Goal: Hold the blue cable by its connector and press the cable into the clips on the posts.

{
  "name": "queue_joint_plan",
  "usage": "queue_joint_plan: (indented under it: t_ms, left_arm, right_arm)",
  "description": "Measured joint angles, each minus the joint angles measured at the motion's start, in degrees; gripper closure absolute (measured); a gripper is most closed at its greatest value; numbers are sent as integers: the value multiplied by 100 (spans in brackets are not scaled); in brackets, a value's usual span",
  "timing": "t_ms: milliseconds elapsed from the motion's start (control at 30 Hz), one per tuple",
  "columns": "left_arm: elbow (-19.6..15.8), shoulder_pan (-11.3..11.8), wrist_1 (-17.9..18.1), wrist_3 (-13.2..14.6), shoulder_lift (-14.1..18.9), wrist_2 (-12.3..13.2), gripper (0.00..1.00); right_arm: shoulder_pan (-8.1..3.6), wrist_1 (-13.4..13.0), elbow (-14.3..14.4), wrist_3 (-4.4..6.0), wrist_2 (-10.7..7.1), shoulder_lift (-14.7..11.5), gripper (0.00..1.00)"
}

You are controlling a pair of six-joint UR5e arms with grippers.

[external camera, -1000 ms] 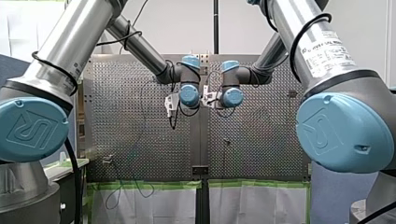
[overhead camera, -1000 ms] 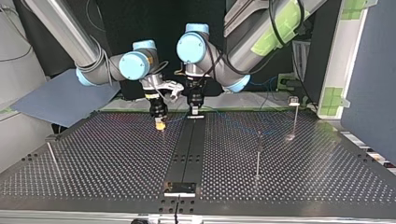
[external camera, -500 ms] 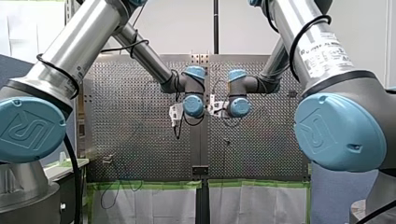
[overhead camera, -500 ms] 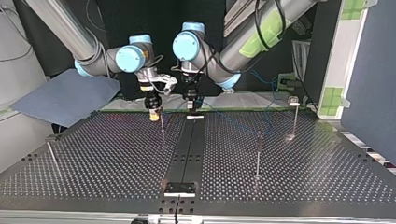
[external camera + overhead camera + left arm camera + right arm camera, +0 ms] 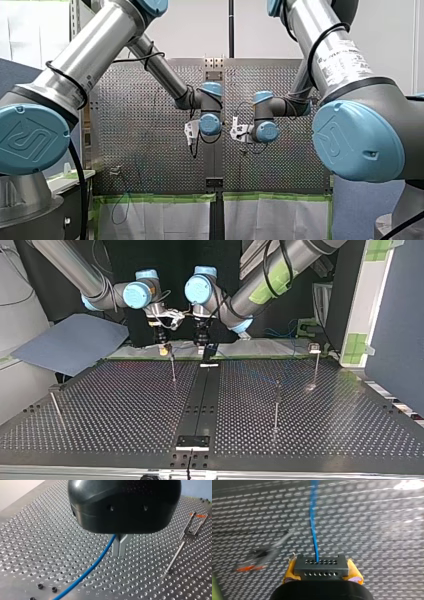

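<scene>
In the right wrist view my right gripper (image 5: 322, 577) is shut, its yellow pads (image 5: 289, 570) clamped on the black connector (image 5: 321, 566). The blue cable (image 5: 313, 525) runs straight ahead from the connector over the perforated table. My left gripper (image 5: 119, 553) has its metal fingers shut on the same blue cable (image 5: 95, 565), which trails down and away beneath it. In the top view both grippers hang side by side at the table's far edge, right gripper (image 5: 162, 351) and left gripper (image 5: 204, 349). A thin post (image 5: 173, 367) stands just in front of the right gripper.
More clip posts rise from the table: one at the top view's right of centre (image 5: 276, 402), one further right (image 5: 315, 365), one leaning at the left (image 5: 55, 407). A post with a clip (image 5: 183, 540) stands beside my left gripper. A black rail (image 5: 197, 405) runs down the table's middle.
Both grippers have come down and drawn back toward the top view's far edge, carrying the cable. The right gripper has drawn back from the post it hung next to.
</scene>
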Motion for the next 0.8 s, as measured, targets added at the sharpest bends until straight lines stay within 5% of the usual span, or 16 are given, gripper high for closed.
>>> queue_joint_plan:
  t_ms: [500, 800]
  left_arm:
    - [-1, -78, 443, 35, -699, 147, 100]
    - [3, -82, 607, 49, -989, 407, 100]
  right_arm:
    - [-184, -39, 744, -48, 31, 280, 100]
    - [-419, -202, 835, 11, 12, 288, 100]
